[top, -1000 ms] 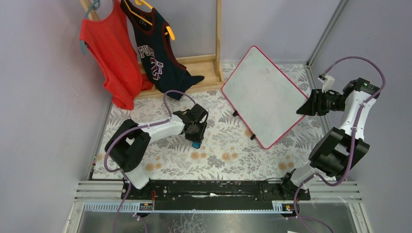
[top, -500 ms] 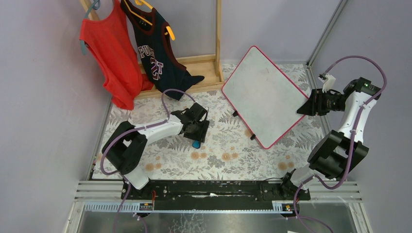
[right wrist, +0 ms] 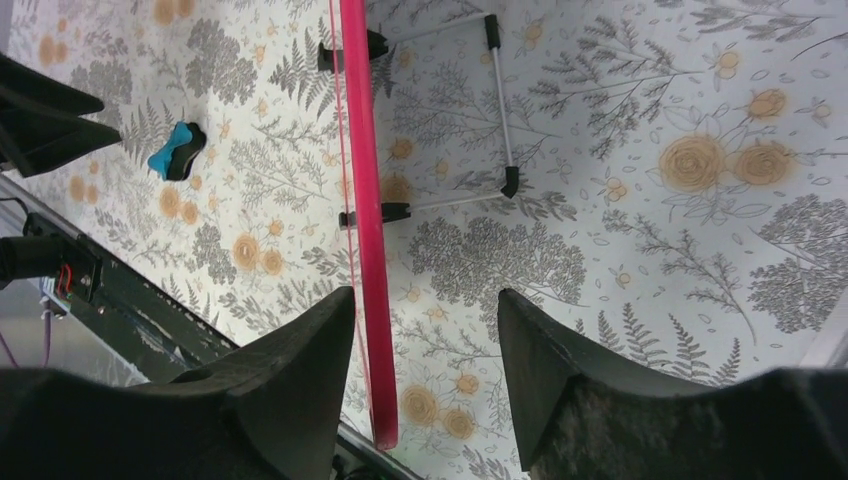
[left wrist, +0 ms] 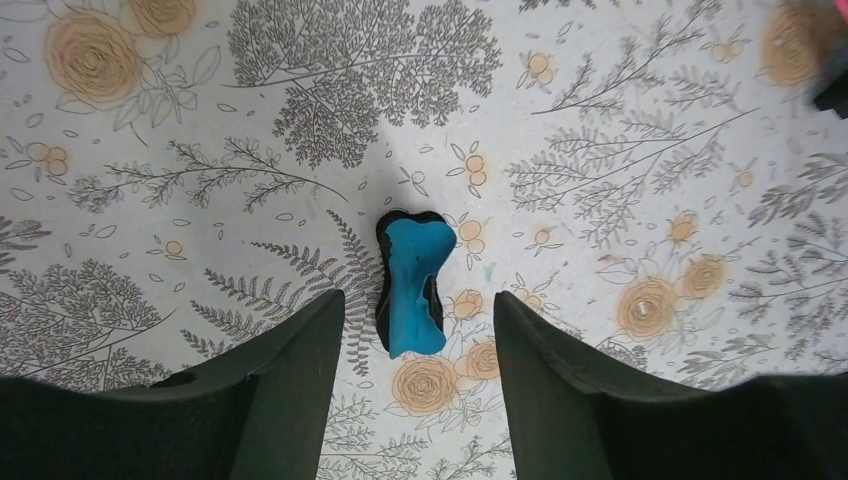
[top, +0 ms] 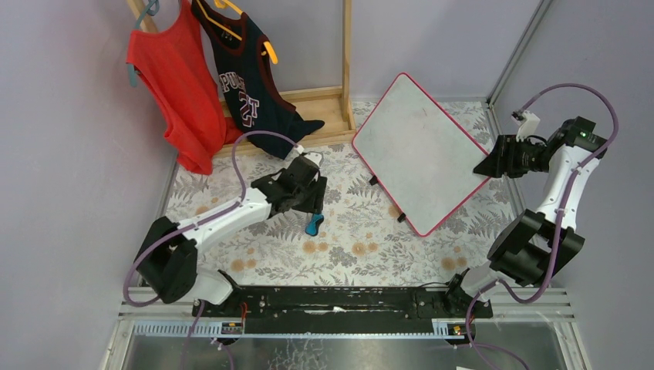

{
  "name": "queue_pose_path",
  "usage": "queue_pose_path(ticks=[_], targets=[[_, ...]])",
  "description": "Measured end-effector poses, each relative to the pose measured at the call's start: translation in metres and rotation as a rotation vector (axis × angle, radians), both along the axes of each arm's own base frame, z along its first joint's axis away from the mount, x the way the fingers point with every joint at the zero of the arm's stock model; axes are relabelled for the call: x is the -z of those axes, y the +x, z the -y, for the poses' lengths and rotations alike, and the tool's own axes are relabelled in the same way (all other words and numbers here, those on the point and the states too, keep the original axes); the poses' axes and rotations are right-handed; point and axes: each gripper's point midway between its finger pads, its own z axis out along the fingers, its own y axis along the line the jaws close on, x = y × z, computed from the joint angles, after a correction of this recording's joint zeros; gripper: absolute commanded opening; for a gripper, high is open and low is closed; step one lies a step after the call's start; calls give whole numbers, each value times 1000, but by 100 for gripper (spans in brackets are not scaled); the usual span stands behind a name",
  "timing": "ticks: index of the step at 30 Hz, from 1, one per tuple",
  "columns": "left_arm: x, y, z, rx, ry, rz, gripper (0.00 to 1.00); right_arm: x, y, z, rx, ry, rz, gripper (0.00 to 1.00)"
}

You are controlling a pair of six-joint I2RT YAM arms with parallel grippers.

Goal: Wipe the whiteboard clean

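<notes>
The whiteboard (top: 416,150), white with a pink-red frame, stands tilted on black feet at the back right; its surface shows only faint smudges. My right gripper (top: 486,168) is open, with its jaws on either side of the board's right edge. In the right wrist view the red frame (right wrist: 360,200) runs close to the left finger of the gripper (right wrist: 425,292). The small blue eraser (top: 313,225) lies on the floral table. My left gripper (top: 312,202) is open and hovers above it. In the left wrist view the eraser (left wrist: 412,285) lies just ahead of the gripper (left wrist: 418,305), untouched.
A wooden clothes rack (top: 346,69) with a red jersey (top: 173,85) and a navy jersey (top: 251,85) stands at the back left. The board's wire stand and black feet (right wrist: 505,130) sit under it. A metal rail (top: 339,301) runs along the near edge.
My left gripper has lifted and drawn back from the eraser, which now lies free on the table. The left elbow swung left. The right gripper shifted slightly toward the back along the board's edge.
</notes>
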Motion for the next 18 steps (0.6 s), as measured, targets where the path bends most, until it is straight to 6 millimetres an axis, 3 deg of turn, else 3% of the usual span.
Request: queue_pose_path(ticks=[6, 14, 18], targets=[[-24, 0, -1, -15, -45, 74, 56, -20, 10, 5, 44, -25, 55, 74], [-34, -3, -6, -32, -93, 132, 57, -77, 21, 11, 123, -86, 199, 77], [-36, -2, -9, -50, -97, 155, 59, -99, 24, 23, 233, -156, 253, 78]])
